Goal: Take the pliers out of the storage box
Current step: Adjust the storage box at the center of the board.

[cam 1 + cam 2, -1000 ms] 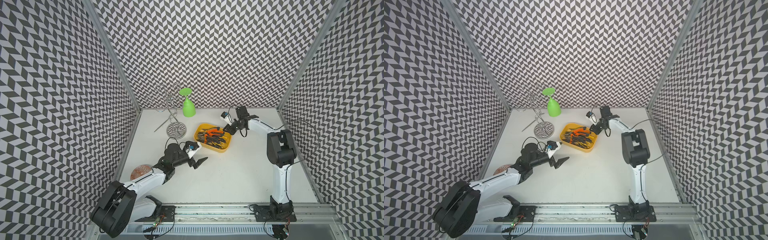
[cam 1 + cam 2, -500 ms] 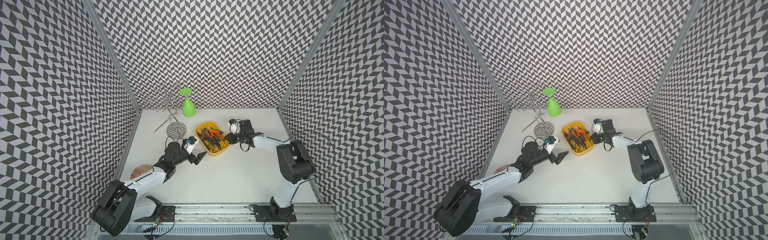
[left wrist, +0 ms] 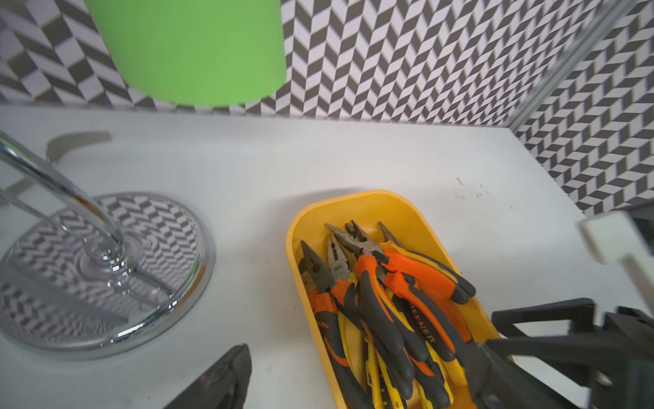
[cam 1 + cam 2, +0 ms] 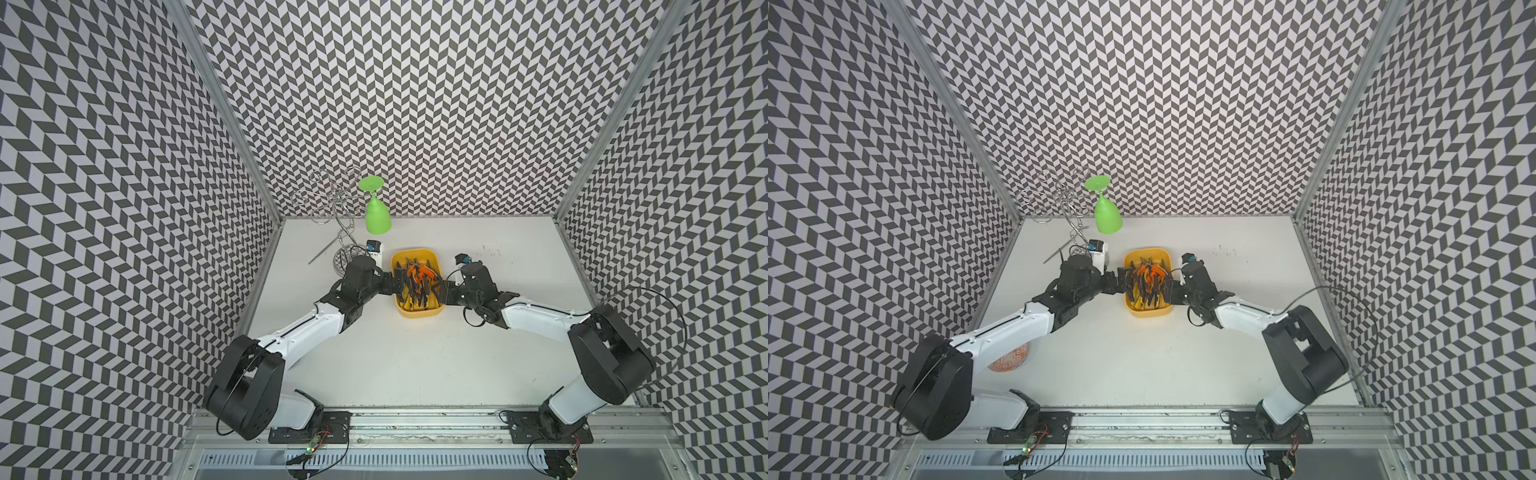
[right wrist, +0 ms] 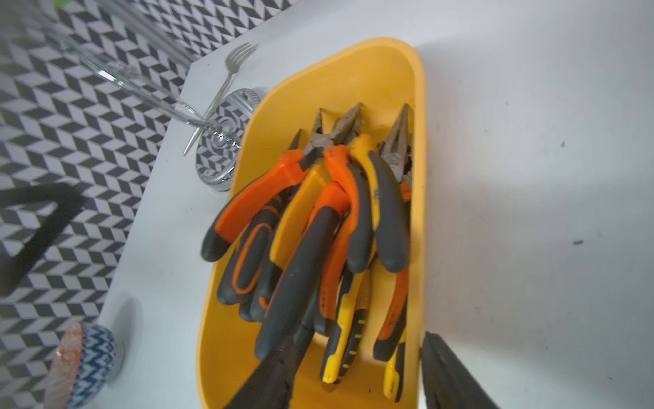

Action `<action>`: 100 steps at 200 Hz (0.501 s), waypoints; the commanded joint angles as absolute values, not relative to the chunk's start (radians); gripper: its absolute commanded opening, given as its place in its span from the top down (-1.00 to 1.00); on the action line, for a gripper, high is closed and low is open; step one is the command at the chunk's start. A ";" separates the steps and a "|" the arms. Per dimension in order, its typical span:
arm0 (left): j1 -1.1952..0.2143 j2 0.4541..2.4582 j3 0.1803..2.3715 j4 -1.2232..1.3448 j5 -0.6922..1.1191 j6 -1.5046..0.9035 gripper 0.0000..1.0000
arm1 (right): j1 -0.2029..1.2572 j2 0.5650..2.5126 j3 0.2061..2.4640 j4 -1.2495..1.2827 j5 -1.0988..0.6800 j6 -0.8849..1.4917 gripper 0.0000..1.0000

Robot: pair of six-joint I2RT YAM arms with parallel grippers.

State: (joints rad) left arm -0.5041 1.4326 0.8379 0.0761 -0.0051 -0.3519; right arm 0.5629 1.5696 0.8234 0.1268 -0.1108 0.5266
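The left gripper (image 4: 398,284) stood wide open and held nothing. In its wrist view one finger (image 3: 226,379) hung over the bare desk (image 4: 415,365) outside the storage box (image 4: 415,254), and the second hung over the handles inside. The right gripper (image 4: 439,292) faced it from the opposite long side, jaws also apart and empty. One of its fingers (image 5: 276,375) was low over a dark handle, its partner just outside the yellow wall.

The box lay in the far half of the desk, about midway between the left and right edges. The pliers (image 5: 318,219) lay heaped in it, noses toward the far edge, handles crossing.

To me this looked like the first step, the reaching for a pair; none was out on the desk. The next move, I think, called for one gripper to choose a top handle, close on it and lift straight. The heap was tangled, so a neighbour or the light box could rise with it.
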 commanded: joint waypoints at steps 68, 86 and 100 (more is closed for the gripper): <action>-0.545 1.675 1.060 -0.224 -0.063 -0.515 0.23 | 0.561 1.331 0.763 0.186 0.093 0.348 -0.85; -0.552 1.723 1.106 -0.270 -0.082 -0.508 0.26 | 0.560 1.317 0.765 0.174 0.093 0.345 -0.85; -0.552 1.752 1.123 -0.283 -0.092 -0.512 0.31 | 0.560 1.303 0.767 0.169 0.093 0.342 -0.84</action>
State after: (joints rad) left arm -0.5449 1.7145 1.0767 -0.2119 -0.0612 -0.4973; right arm 0.5625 1.3464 0.7700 0.1543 0.0608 0.3676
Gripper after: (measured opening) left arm 0.362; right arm 0.924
